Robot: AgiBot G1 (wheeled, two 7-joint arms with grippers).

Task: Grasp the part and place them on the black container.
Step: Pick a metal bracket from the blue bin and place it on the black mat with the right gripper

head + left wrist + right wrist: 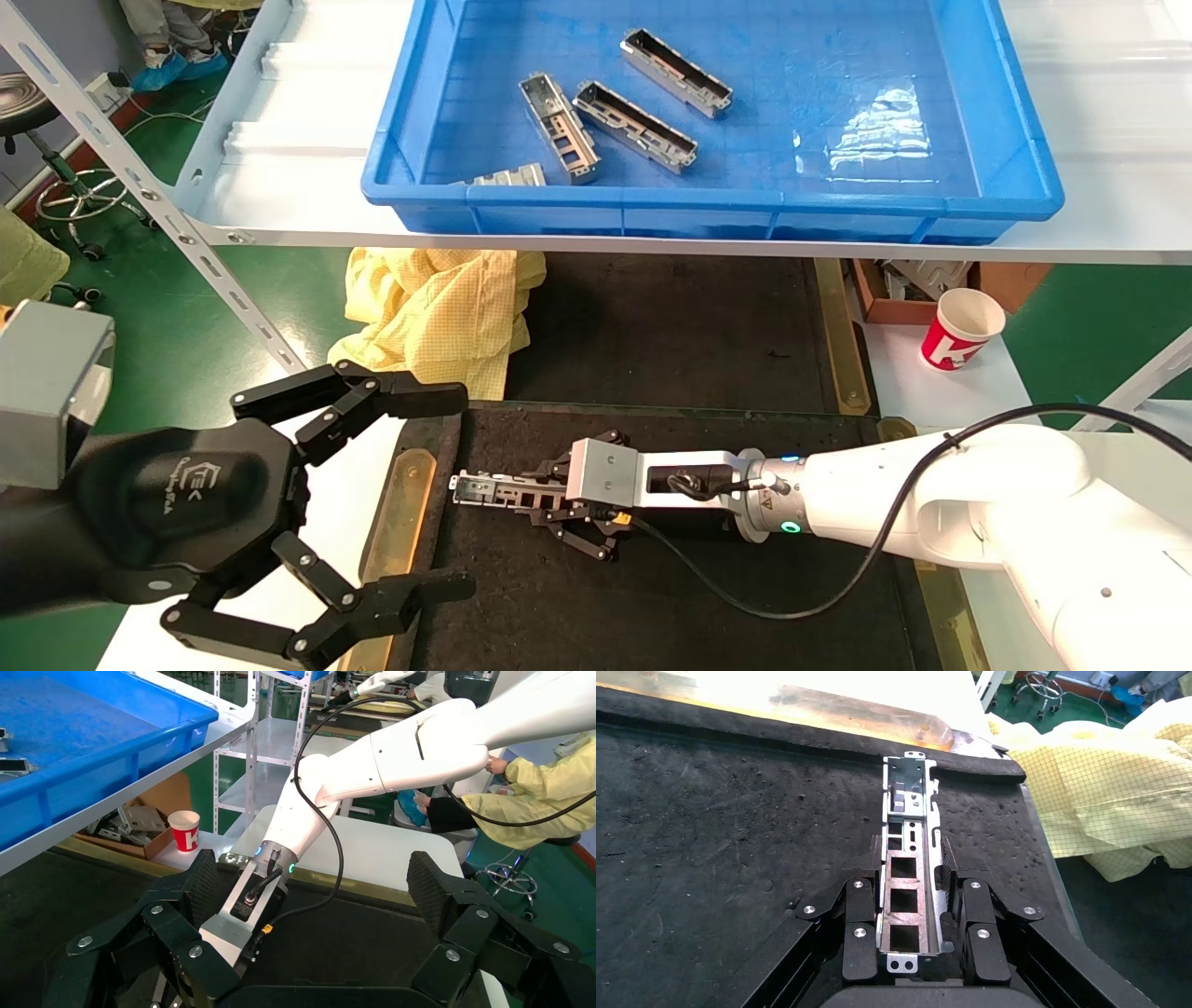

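My right gripper (535, 494) is shut on one part (489, 489), a slim silvery channel with square cut-outs, low over the left end of the black container (652, 615). In the right wrist view the part (909, 832) lies lengthwise between the fingers (859, 903), its far end near the container's (722, 846) raised edge. My left gripper (438, 494) hangs open and empty beside the container's left edge; its wrist view (316, 881) looks across the black surface (351, 945) at the right arm. Several more parts (635, 126) lie in the blue bin (1015, 140).
The blue bin sits on a white shelf above the work area. A yellow cloth (438, 312) lies behind the container's left end. A red and white paper cup (959, 328) and a cardboard box (885, 289) stand at the right. Brass strips (396, 522) line the container's edges.
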